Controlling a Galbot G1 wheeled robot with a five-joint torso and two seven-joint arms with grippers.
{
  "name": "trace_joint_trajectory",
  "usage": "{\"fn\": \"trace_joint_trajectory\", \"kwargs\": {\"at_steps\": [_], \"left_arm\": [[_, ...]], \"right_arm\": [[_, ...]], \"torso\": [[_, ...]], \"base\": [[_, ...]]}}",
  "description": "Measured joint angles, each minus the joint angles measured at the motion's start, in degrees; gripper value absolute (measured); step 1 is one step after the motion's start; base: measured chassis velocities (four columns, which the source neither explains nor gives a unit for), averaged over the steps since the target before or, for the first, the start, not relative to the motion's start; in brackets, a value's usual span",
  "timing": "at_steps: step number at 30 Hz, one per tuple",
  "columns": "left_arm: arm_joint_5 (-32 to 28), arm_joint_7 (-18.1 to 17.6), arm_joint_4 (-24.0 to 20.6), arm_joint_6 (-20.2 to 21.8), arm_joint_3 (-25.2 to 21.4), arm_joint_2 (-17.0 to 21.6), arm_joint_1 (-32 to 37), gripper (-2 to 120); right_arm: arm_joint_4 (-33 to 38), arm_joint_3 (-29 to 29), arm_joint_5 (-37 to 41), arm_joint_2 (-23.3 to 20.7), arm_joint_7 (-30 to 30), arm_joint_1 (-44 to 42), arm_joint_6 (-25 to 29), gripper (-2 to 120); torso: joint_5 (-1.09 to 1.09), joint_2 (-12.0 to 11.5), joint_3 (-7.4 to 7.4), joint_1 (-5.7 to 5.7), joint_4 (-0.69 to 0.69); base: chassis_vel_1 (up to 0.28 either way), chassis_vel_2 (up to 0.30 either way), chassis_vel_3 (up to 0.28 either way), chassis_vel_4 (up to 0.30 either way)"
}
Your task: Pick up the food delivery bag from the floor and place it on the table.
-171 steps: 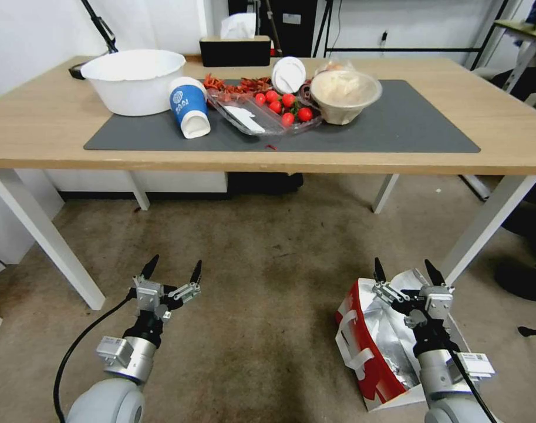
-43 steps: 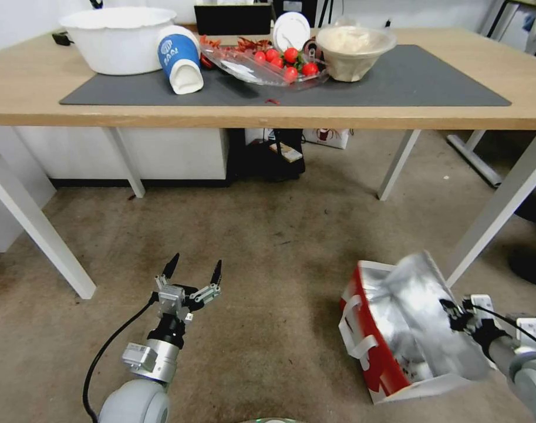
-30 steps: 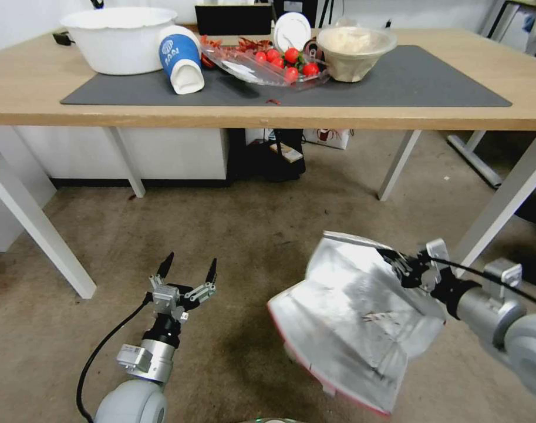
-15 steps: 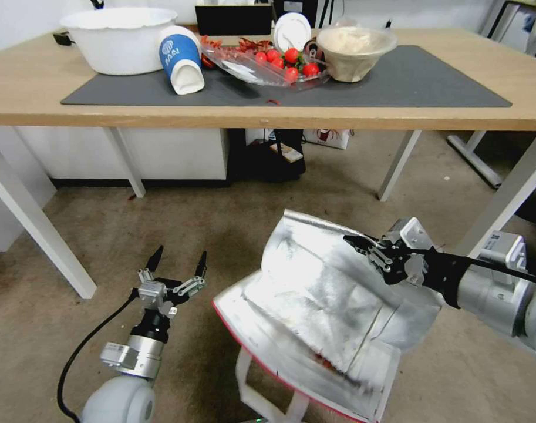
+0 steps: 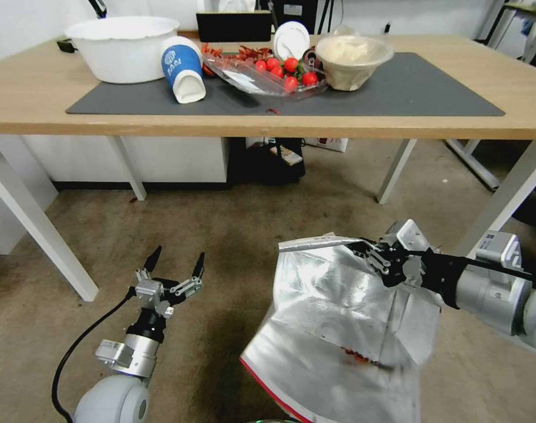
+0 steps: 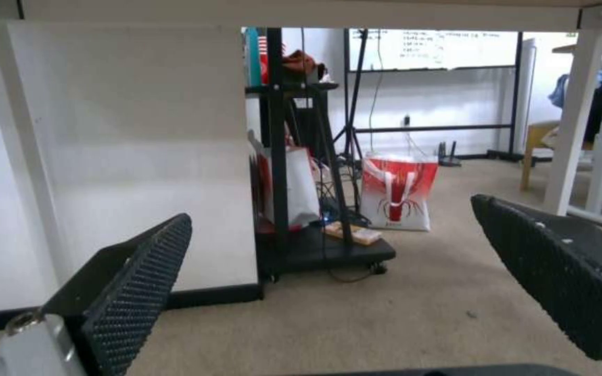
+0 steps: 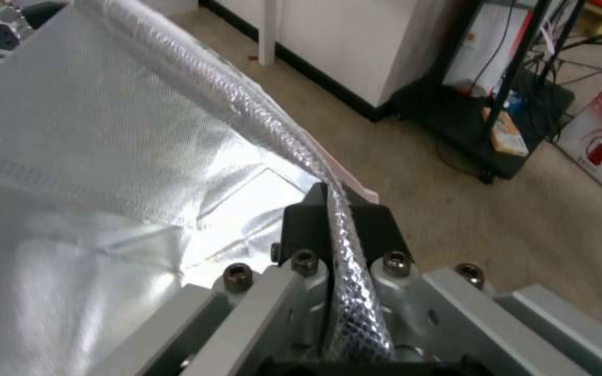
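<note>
Right pincer (image 5: 361, 247) clenched on the food delivery bag's (image 5: 338, 317) foil rim; the thin hold could slip in front of the desk (image 5: 279, 120).

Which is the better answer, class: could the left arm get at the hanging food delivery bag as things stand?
Probably yes. The left gripper hovers open low over the floor, with bare floor between it and the food delivery bag, which the right gripper holds by its rim.

text "BAAI" legible on the blue cup
</note>
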Motion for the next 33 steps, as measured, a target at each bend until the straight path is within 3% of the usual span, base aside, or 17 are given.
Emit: {"fn": "trace_joint_trajectory", "kwargs": {"at_steps": [33], "left_arm": [[-0.02,0.60,-0.80,1.19,-0.21,0.28,-0.08,100]], "right_arm": [[-0.14,-0.66,1.73,-0.58,-6.04,-0.52,5.82,0]], "torso": [[0.00,7.64,6.35,1.37,0.00]], "base": [[0.000,0.000,0.000,0.000]]}}
